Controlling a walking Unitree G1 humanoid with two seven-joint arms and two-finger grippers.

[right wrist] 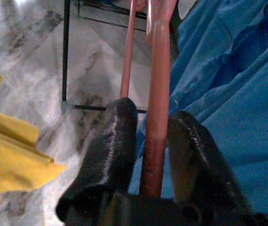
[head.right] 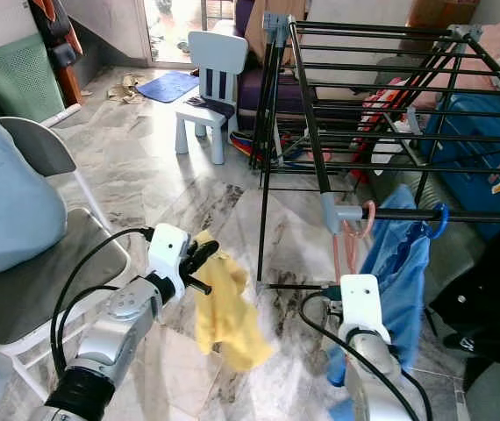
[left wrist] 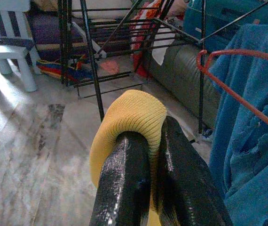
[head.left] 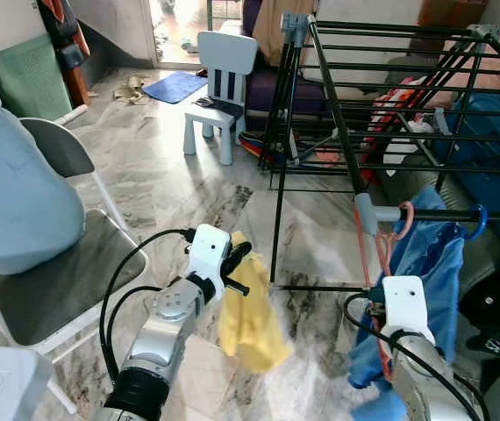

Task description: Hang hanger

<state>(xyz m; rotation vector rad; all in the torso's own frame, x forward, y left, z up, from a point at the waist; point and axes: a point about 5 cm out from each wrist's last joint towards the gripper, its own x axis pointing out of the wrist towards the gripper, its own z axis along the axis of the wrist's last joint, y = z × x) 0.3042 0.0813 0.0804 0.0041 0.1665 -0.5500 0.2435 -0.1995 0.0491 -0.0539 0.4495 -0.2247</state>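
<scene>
The hanger (head.left: 382,250), a salmon-pink one, is seen at the lower right of the left eye view, its hook (head.left: 405,213) looped over a horizontal bar of the black drying rack (head.left: 342,132). A blue garment (head.left: 425,263) is behind it and hangs down beside the right arm. In the right wrist view the hanger's pink shaft (right wrist: 155,108) is shown running between the two black fingers (right wrist: 108,150) of the right gripper (right wrist: 148,146), which is closed around it, with blue cloth just beside it. A second hook, blue (head.left: 480,219), is set on the same bar further right.

A yellow cloth (head.left: 248,316) is held by the left gripper (head.left: 235,260) at lower centre of the left eye view; its fingers (left wrist: 124,188) are clamped on a fold of the cloth, which drapes below over the marble floor (head.left: 171,184).

A grey folding chair (head.left: 57,281) carrying a pale blue cushion (head.left: 13,202) is placed at the left edge. A small light-blue child's chair (head.left: 219,88) stands at upper centre, and a blue mat (head.left: 173,86) lies behind it near the doorway.
</scene>
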